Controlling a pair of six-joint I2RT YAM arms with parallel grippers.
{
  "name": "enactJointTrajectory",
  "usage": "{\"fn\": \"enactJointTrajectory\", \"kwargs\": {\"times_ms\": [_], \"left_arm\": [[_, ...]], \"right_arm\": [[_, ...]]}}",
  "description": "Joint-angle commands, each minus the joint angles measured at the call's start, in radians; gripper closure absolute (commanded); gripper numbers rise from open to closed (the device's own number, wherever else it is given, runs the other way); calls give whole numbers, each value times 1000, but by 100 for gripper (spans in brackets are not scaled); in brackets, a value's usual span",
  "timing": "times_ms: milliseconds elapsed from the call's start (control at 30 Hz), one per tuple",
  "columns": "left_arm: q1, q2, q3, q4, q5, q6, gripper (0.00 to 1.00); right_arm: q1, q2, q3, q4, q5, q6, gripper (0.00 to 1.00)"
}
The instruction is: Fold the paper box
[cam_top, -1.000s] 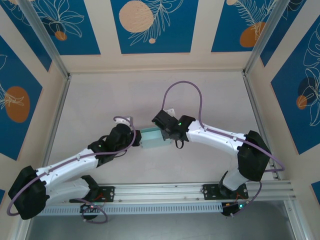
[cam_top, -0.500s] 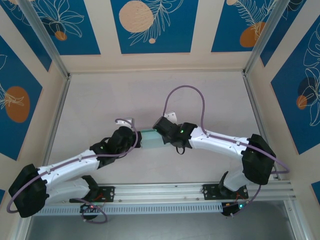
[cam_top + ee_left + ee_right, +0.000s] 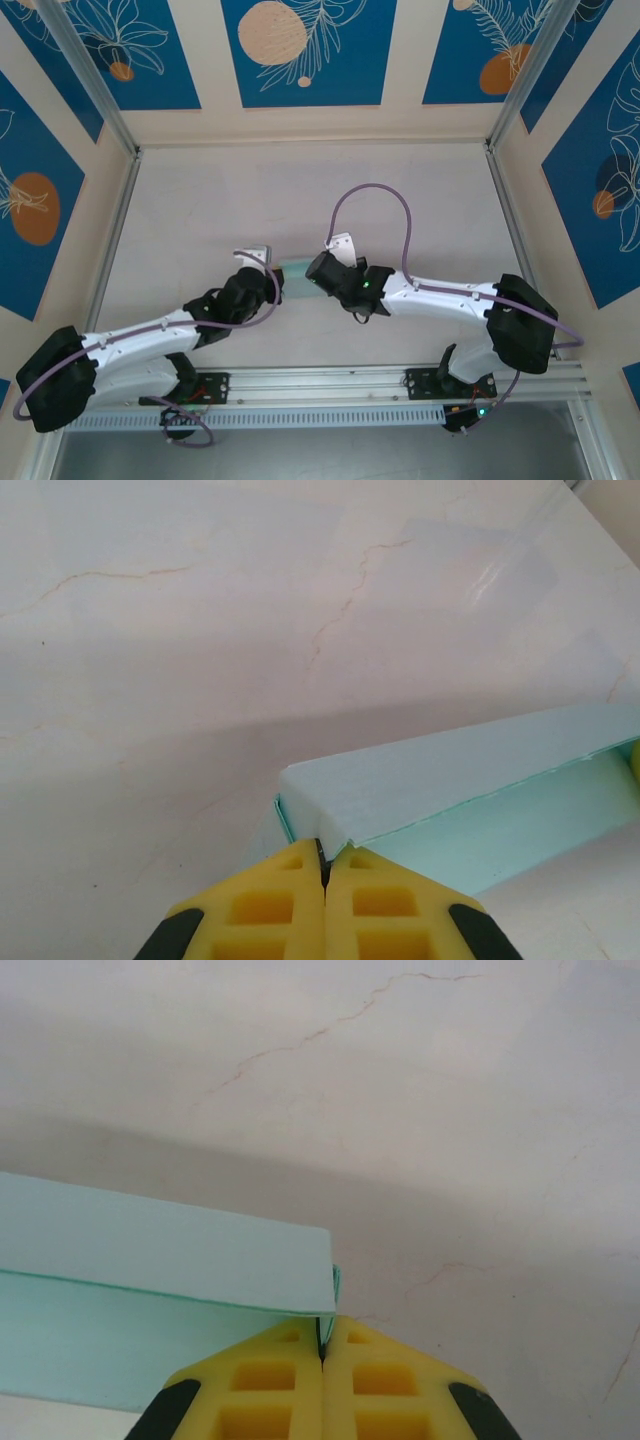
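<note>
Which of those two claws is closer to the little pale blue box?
Neither, it's a tie: both touch the paper box. The left gripper is shut on its left end, and the right gripper is shut on its right end, as seen from above.

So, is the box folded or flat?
Folded: the box shows a top panel creased over a side wall, the left gripper and right gripper each pinching an end. Whether the ends are closed, cannot tell.

Pale table [image 3: 200,200] with thin brown veins, aluminium rail [image 3: 330,378] along its near edge
</note>
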Motion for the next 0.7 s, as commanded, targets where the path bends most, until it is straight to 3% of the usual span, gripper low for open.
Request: {"fn": "enactJointTrajectory", "kwargs": {"times_ms": [0, 233, 467, 667], "left_arm": [[-28, 50, -47, -12, 39, 56, 100], [-36, 81, -71, 46, -3, 80, 100], [-49, 76, -64, 33, -51, 93, 100], [-53, 89, -39, -5, -85, 88, 100]], "right_arm": [[8, 21, -56, 79, -77, -22, 100], [3, 21, -86, 135, -90, -15, 99], [73, 20, -39, 18, -14, 20, 65], [108, -4, -6, -39, -36, 20, 47]]}}
